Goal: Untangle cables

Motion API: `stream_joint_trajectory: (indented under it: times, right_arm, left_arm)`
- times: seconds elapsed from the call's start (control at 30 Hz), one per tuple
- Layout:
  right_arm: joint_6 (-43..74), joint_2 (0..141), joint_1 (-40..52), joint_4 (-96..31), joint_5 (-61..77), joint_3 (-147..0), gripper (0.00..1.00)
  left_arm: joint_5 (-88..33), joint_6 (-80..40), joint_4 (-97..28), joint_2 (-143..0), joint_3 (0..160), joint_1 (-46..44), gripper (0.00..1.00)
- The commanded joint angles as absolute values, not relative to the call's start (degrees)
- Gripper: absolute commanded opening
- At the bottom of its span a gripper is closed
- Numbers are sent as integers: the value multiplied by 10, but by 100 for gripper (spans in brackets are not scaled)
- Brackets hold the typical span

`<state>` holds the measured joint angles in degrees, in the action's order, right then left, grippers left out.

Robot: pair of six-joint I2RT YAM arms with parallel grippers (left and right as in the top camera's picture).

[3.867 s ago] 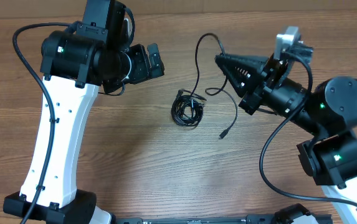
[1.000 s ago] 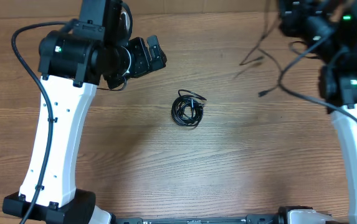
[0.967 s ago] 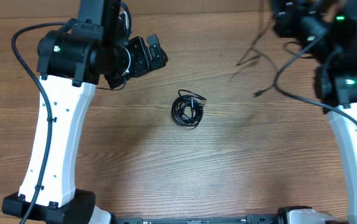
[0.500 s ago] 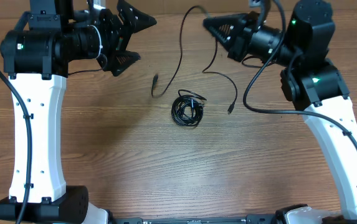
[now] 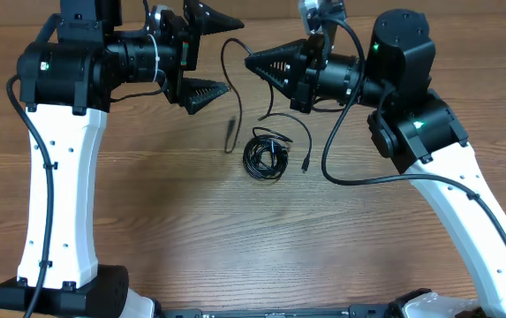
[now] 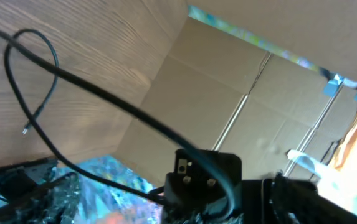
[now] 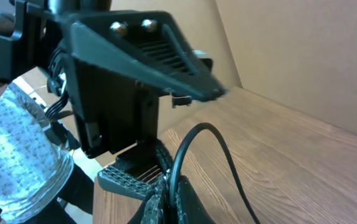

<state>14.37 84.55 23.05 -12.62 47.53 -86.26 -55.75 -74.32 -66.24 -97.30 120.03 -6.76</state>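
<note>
Above the brown wooden table (image 5: pixel 191 230), both arms have swung in toward the middle compared with a second ago, when the right one was farther to the right. The right gripper (image 5: pixel 251 63) now points straight at the left gripper (image 5: pixel 234 55), tips close together. One loose thin black cable strand (image 7: pixel 202 126) has come along with it: it loops up from the right tips, and its plug end (image 5: pixel 230 137) hangs lower and nearer the knot than half a second back.

The small black knot of coiled cables (image 5: pixel 266 157) has not moved; it lies flat on the table below the two grippers, nothing touching it.

My read: one strand is freed and lifted, and the rest is not yet worked. This looks like a hand-over or a two-arm stretch being set up.

The right gripper is clamped fully on the strand. The left gripper is spread wide and holds nothing, with the strand passing just in front of its fingers.
</note>
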Motion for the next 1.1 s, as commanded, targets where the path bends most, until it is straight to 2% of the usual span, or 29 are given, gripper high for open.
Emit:
stream_joint_trajectory:
  times: [0.0,0.13,0.2,0.3,0.33,0.53,0.6,0.63,0.67,0.7,0.73,0.83,0.9,0.97,1.03,1.07]
  right_arm:
    - [132,843,243,-123,470,-882,4]
    - [132,843,249,-123,471,-882,4]
    - [132,843,249,-123,471,-882,4]
    - [132,843,249,-123,470,-882,4]
    - [132,843,249,-123,470,-882,4]
    - [132,843,249,-123,470,-882,4]
    - [132,843,249,-123,470,-882,4]
    - [132,843,249,-123,470,-882,8]
    - [132,843,249,-123,470,-882,11]
    - [132,843,249,-125,470,-882,26]
    - [132,843,249,-127,470,-882,29]
    - [132,843,248,-137,470,-882,49]
    - [132,843,244,-164,451,-882,76]
    - [132,843,243,-207,401,-882,86]
    - [132,843,243,-248,351,-882,90]
    - [132,843,243,-268,333,-882,97]
  left_arm:
    - [-570,-772,-657,-975,1206,-68,81]
    - [-554,-774,-657,-975,1206,-68,69]
    - [-524,-773,-657,-975,1206,-68,57]
    - [-513,-773,-657,-975,1206,-68,48]
    - [-508,-774,-658,-975,1206,-68,41]
    - [-504,-773,-657,-975,1206,-68,37]
    - [-499,-773,-658,-975,1206,-68,17]
    - [-492,-773,-658,-975,1206,-68,8]
    - [-488,-773,-658,-975,1206,-68,4]
    - [-473,-773,-658,-975,1206,-68,4]
    - [-463,-773,-658,-975,1206,-68,4]
    - [-412,-762,-658,-975,1206,-67,4]
    - [-357,-723,-658,-975,1206,-62,4]
    - [-291,-681,-657,-975,1206,-48,4]
    - [-243,-650,-657,-975,1207,-40,4]
    - [-214,-623,-657,-975,1207,-35,4]
